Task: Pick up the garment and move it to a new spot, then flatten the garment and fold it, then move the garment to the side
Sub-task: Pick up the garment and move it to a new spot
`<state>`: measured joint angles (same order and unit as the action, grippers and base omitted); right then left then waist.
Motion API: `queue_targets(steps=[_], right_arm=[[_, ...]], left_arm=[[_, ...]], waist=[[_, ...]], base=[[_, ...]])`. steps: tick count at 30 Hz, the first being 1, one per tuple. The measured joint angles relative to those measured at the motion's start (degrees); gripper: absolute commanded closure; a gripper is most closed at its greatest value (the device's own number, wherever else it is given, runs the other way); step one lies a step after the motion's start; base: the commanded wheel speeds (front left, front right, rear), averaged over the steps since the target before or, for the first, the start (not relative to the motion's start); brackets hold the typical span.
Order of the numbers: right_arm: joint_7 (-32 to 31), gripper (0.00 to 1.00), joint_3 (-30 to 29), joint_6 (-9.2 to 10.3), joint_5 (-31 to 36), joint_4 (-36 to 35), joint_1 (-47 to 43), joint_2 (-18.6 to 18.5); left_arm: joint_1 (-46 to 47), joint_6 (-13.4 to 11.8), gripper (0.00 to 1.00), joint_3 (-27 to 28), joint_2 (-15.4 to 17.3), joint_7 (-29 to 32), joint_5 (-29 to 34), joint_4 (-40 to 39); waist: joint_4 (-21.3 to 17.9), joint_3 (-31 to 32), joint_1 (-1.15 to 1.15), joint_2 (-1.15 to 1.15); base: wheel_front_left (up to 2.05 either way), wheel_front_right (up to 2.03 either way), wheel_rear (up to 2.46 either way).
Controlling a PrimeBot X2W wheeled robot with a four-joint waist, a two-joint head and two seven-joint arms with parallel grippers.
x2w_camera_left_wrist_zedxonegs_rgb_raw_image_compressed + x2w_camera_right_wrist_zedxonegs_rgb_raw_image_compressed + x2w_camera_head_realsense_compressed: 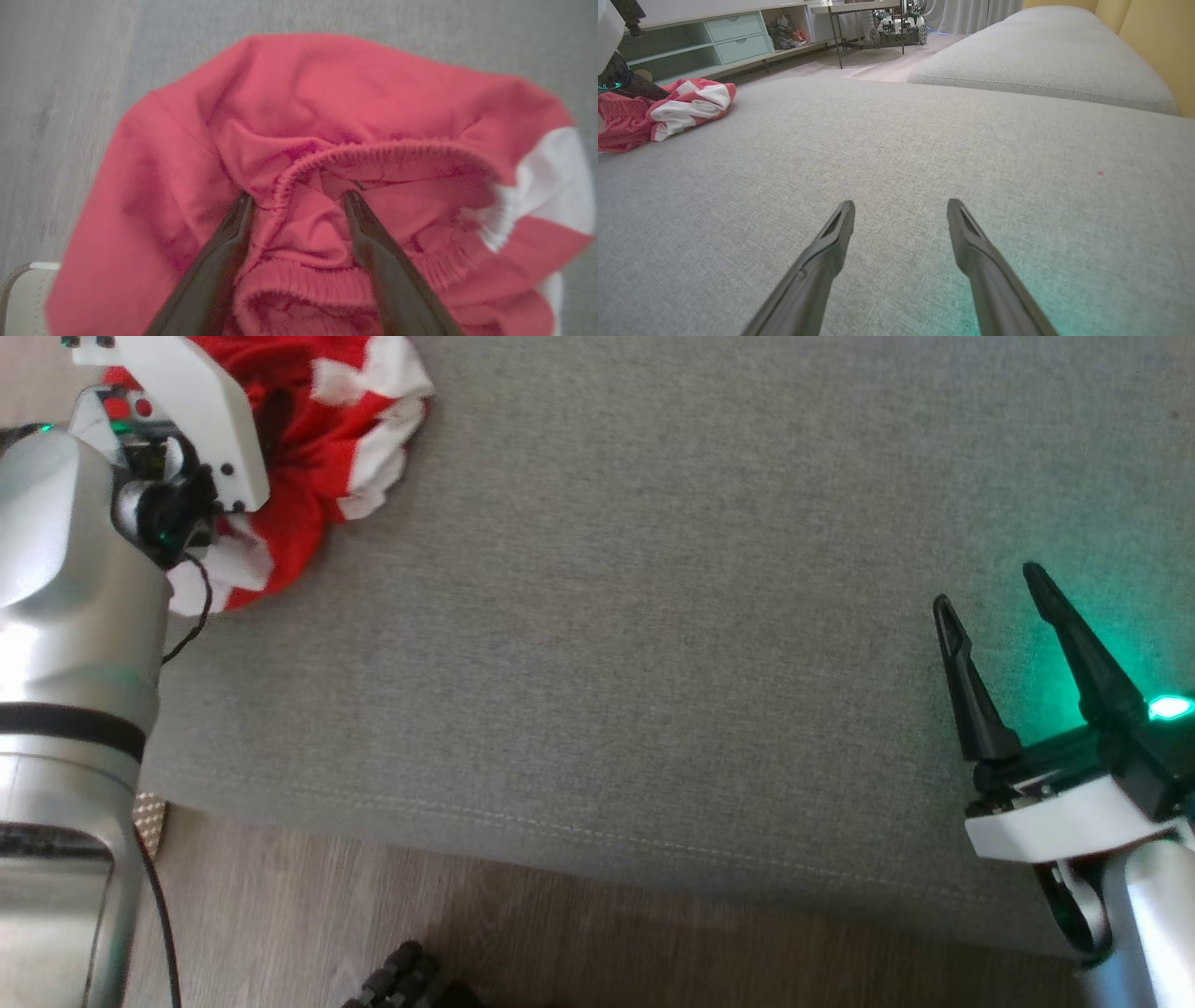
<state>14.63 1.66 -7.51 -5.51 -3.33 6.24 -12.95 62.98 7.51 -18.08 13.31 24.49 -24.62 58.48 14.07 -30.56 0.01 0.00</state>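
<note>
At the far left corner of the cushion (607,616), the left gripper (299,197) stands wide, straddling a ribbed fold of the garment (327,93), evidently positioned for pickup. The right gripper (988,588), also wide, hovers near the front edge.

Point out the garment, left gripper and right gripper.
garment (303,485), head view, red fold near its middle.
left gripper (299,195), left wrist view, midway between fingertips.
right gripper (988,586), head view, midway between fingertips.

Grey cushion (653,616) open; only garment (327,448) heaped far-left.
</note>
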Motion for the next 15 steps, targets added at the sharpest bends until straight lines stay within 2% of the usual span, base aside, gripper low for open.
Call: queue_targets(steps=[6, 7, 8, 11, 15], right_arm=[[0.0, 0.0, 0.41, 0.0, 0.0, -0.16, 1.94, -0.03], [0.0, 0.0, 0.49, 0.0, 0.0, -0.15, 2.18, 0.03], [0.0, 0.0, 0.59, 0.0, 0.0, -0.1, 2.55, 0.08], [0.0, 0.0, 0.75, 0.0, 0.0, 0.0, 2.96, 0.33], [0.0, 0.0, 2.58, 0.0, 0.0, 0.94, 3.92, 0.62]], left_arm=[[2.07, -0.02, 0.0, -1.9, 1.09, 1.6, -2.93, 2.22], [2.07, -0.04, 0.33, -2.61, 1.33, 1.35, -3.37, 1.96], [1.88, -0.07, 1.0, -3.89, 1.9, 0.55, -3.76, 1.35], [0.66, -0.13, 1.0, -6.8, 3.2, -3.87, -6.15, -1.2], [-2.28, -0.15, 1.0, -11.14, 5.11, -12.91, -6.92, -4.21]], waist=[[-1.97, -2.52, -0.01, 0.0], [-2.31, -2.68, 0.0, 0.0], [-2.67, -2.75, -0.01, 0.0], [-3.48, -2.53, 0.0, 0.0], [-4.39, -1.27, -0.01, 0.0]], base=[[0.0, 0.0, 0.0], [0.0, 0.0, 0.0], [0.0, 0.0, 0.0], [0.0, 0.0, 0.0], [0.0, 0.0, 0.0]])
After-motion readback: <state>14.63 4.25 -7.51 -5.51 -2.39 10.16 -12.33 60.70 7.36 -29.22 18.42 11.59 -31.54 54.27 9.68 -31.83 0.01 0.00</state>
